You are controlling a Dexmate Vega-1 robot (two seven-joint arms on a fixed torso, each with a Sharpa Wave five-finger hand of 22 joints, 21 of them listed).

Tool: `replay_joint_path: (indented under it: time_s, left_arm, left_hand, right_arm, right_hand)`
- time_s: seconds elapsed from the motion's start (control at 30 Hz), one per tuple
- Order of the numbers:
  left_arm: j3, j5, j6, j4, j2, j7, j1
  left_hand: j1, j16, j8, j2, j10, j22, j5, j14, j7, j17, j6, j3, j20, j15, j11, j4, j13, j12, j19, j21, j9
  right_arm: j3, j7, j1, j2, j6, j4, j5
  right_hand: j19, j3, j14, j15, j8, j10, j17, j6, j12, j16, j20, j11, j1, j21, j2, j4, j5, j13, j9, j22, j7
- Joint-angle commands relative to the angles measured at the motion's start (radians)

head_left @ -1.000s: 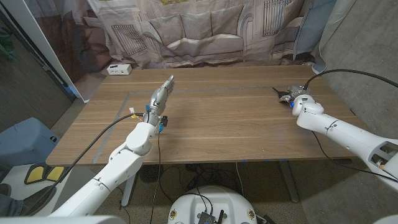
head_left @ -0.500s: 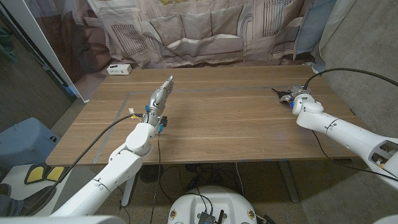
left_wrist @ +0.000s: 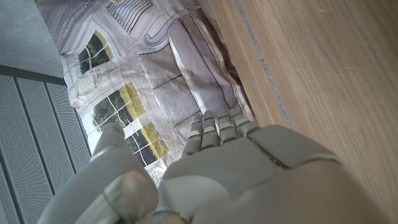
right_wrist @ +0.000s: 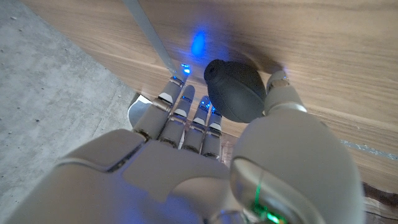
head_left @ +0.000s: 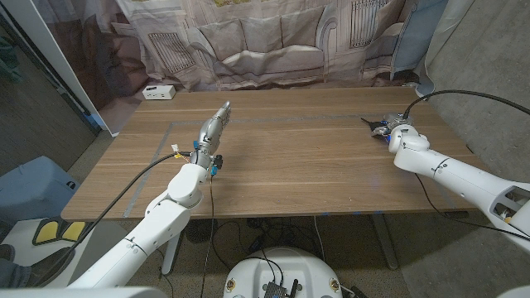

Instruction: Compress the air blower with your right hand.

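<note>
The right hand (right_wrist: 205, 149) has its fingers (right_wrist: 186, 121) on one side of the dark blower (right_wrist: 236, 93) and the thumb on the other, cupping the bulb against the table (head_left: 290, 157). I judge the hand part open and no squeeze under way, since the bulb looks round. The blower sits at the table's 2 o'clock. The left hand (head_left: 214, 128), fingers straight and holding nothing, waits at 10 o'clock. A printed curtain (head_left: 265, 41) hangs at 12; a white box (head_left: 158, 92) lies at 11.

The right hand (right_wrist: 205, 155) perhaps hides the air blower's (right_wrist: 236, 92) underside.
</note>
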Motion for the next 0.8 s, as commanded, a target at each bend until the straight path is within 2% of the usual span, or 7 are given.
replay_joint_path:
  time_s: [0.03,0.1,0.23,0.6,0.7,0.8]
  left_arm:
    - [0.001,-0.002,-0.002,0.004,-0.001,-0.001,-0.002]
    - [0.001,-0.003,-0.002,0.003,-0.001,-0.002,-0.002]
    - [0.001,-0.004,-0.002,0.002,0.001,-0.003,-0.002]
    - [-0.003,-0.004,-0.003,-0.005,0.005,-0.003,0.004]
    - [-0.003,-0.006,-0.005,-0.005,0.006,-0.006,0.004]
    - [-0.003,-0.006,-0.005,-0.006,0.007,-0.008,0.003]
  left_hand:
    - [0.006,0.000,-0.001,0.007,0.009,0.005,-0.001,0.004,0.004,0.005,0.008,0.009,0.004,0.004,-0.001,0.001,0.005,-0.002,0.000,0.003,0.003]
    - [0.006,-0.001,-0.002,0.008,0.009,0.005,-0.001,0.003,0.004,0.005,0.008,0.009,0.005,0.004,0.000,0.001,0.005,-0.002,0.000,0.003,0.003]
    - [0.006,-0.001,-0.002,0.009,0.007,0.005,-0.001,0.003,0.005,0.005,0.008,0.010,0.004,0.003,-0.001,0.001,0.005,-0.003,0.001,0.003,0.003]
    - [0.008,-0.001,-0.001,0.011,0.007,0.005,-0.001,0.004,0.005,0.005,0.009,0.013,0.005,0.004,0.000,0.001,0.005,-0.003,0.001,0.003,0.003]
    - [0.008,-0.001,-0.001,0.011,0.007,0.005,-0.001,0.004,0.005,0.005,0.009,0.013,0.005,0.005,-0.001,0.001,0.005,-0.003,0.001,0.003,0.003]
    - [0.009,-0.001,-0.002,0.012,0.007,0.005,-0.001,0.004,0.006,0.005,0.009,0.014,0.004,0.005,0.000,0.001,0.005,-0.003,0.001,0.003,0.003]
  right_arm:
    - [-0.004,0.007,-0.004,-0.007,-0.019,-0.021,-0.015]
    - [-0.001,0.006,-0.008,-0.010,-0.020,-0.029,-0.015]
    - [0.011,-0.009,-0.021,-0.012,-0.024,-0.043,-0.009]
    - [0.057,-0.067,-0.066,-0.026,-0.015,-0.090,0.017]
    - [0.071,-0.100,-0.082,-0.027,-0.008,-0.098,0.021]
    - [0.089,-0.121,-0.097,-0.030,0.004,-0.110,0.034]
  right_hand:
    - [-0.069,-0.009,-0.077,0.021,0.008,-0.057,-0.004,-0.041,0.005,0.000,0.014,0.013,-0.037,-0.011,-0.010,0.005,0.006,0.004,0.003,-0.001,0.011]
    - [-0.107,-0.013,-0.129,0.031,0.010,-0.090,-0.007,-0.054,0.004,-0.001,0.021,0.026,-0.054,-0.011,-0.012,0.009,0.007,0.003,0.003,-0.002,0.020]
    - [-0.130,-0.018,-0.163,0.036,0.012,-0.107,-0.009,-0.063,0.005,-0.002,0.034,0.031,-0.067,-0.011,-0.018,0.011,0.008,0.003,0.003,-0.002,0.029]
    - [-0.140,-0.026,-0.170,0.034,0.015,-0.113,-0.009,-0.065,0.011,0.007,0.036,0.044,-0.095,-0.006,-0.017,0.023,0.009,0.003,0.003,-0.002,0.044]
    - [-0.141,-0.033,-0.170,0.034,0.018,-0.104,-0.009,-0.063,0.018,0.014,0.037,0.053,-0.124,-0.002,-0.011,0.038,0.009,0.003,0.004,-0.001,0.047]
    - [-0.141,-0.036,-0.169,0.033,0.018,-0.103,-0.009,-0.064,0.019,0.016,0.037,0.054,-0.134,0.000,-0.010,0.043,0.009,0.003,0.004,-0.001,0.047]
